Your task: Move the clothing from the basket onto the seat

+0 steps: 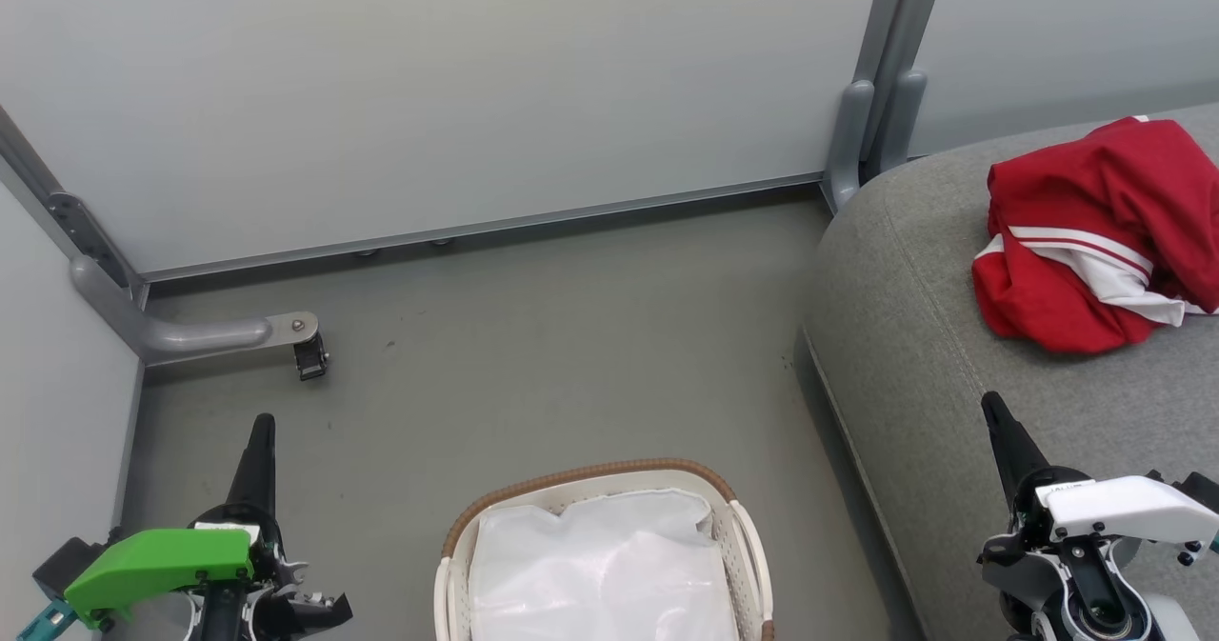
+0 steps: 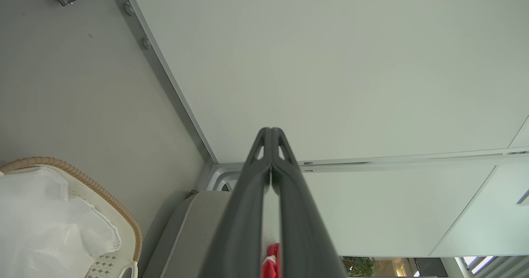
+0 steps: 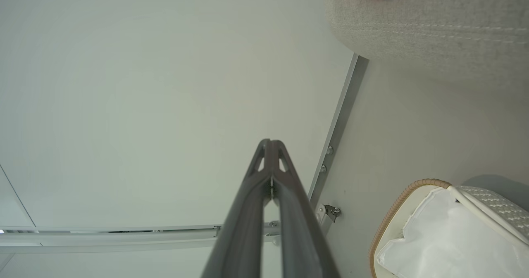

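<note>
Resting on seat [image 1: 914,355]: clothing [image 1: 1095,231] | basket [image 1: 581,474] on floor [image 1: 533,336], apart from seat edge

So the smooth grey floor [image 1: 533,336] has a small oval white perforated plastic basket [image 1: 571,477] with a brown woven rim sitting on it. Right next to that, the big grey woven-fabric seat cushion [image 1: 914,355] carries a crumpled heap of red-and-white clothing [image 1: 1095,241].

basket [image 1: 581,474] 1 | seat [image 1: 914,365] 1 | clothing heap [image 1: 1086,193] 1 | left end effector [image 1: 263,425] + right end effector [image 1: 991,401] = 2
</note>
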{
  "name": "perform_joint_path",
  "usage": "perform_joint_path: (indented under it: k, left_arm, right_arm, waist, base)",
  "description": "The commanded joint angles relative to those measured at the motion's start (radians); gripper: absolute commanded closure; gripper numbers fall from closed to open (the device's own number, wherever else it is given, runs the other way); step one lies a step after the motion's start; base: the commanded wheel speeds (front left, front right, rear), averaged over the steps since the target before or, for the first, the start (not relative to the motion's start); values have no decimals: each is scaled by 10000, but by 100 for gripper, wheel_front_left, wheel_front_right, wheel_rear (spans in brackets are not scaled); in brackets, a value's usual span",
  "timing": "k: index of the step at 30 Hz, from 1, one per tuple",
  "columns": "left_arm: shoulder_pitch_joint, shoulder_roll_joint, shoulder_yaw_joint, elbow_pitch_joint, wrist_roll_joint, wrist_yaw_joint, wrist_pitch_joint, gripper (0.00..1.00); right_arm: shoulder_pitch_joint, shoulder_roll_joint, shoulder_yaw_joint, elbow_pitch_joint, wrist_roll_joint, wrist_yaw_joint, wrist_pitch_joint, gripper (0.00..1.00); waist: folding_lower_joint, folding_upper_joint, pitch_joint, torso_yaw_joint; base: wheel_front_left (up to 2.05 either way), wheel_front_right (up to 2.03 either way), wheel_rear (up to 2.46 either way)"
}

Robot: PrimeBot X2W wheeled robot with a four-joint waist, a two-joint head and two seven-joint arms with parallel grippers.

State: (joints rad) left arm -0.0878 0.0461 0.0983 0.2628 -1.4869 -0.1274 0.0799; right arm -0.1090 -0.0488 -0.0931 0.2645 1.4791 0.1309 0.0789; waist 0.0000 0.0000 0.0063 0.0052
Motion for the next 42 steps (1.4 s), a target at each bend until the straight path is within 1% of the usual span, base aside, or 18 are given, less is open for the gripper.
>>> perform_joint_path:
  k: [1,18,42]
  left_arm:
    - [-207,64,63,-79,-181,-46,50,100]
    - [-286,70,179,-199,-1284,-52,361,100]
    - [-265,71,176,-192,-1277,-50,377,100]
  right_arm:
    - [-3,-32,-64,-88,201,-2,83,100]
    - [17,-26,-239,-228,1346,-2,390,100]
    - [18,-26,-236,-224,1355,-2,379,100]
  waist:
    - [0,0,-3,-4]
    - [0,0,-31,-50]
    - [0,0,-32,-52]
  base:
    - [0,0,0]
    - [0,0,0]
    - [0,0,0]
